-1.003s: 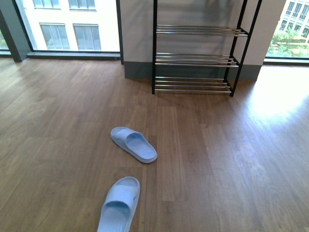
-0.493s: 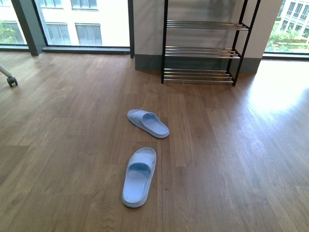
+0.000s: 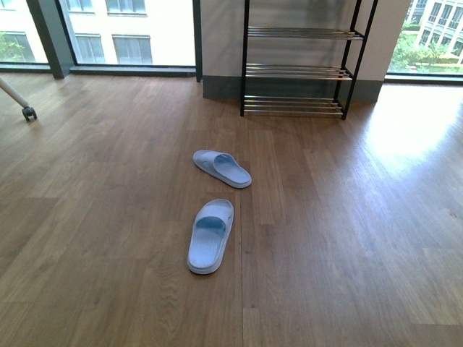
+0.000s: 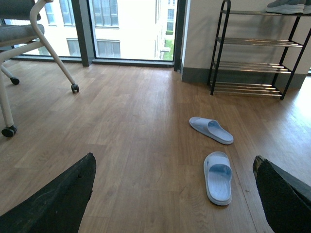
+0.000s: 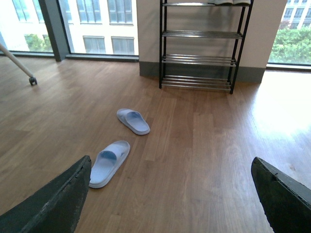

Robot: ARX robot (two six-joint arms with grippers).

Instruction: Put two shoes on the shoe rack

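**A:** Is there any writing to read?

**B:** None that I can make out. The two shoes are plain pale-blue slides, and any mark on them is too small to tell.

**A:** Where do they lie?

**B:** Both lie sole down on the wooden floor (image 3: 362,238), well short of the shoe rack (image 3: 296,71). The nearer slide (image 3: 211,236) points roughly toward the rack. The farther slide (image 3: 222,168) lies slantwise between it and the rack, apart from both.

**A:** And the rack itself?

**B:** It has a black frame with chrome bars and stands against the wall between the windows. The front view cuts off its top and shows three tiers. The left wrist view shows a fourth tier on top with a grey shoe (image 4: 287,6) on it. That shoe is clipped by the picture's edge (possibly a sneaker, judging by the pale sole). In the right wrist view only a sliver of it shows.

**A:** What about the grippers?

**B:** Neither arm shows in the front view. Each wrist view shows its own two dark fingers in the picture's lower corners. The left gripper (image 4: 173,162) and the right gripper (image 5: 171,165) are both spread wide over the floor, holding nothing.

**A:** Is anything else cut off?

**B:** Yes, a chair (image 4: 29,34) with white legs is only partly in the left wrist view. The front view catches just one leg and its castor (image 3: 29,112)
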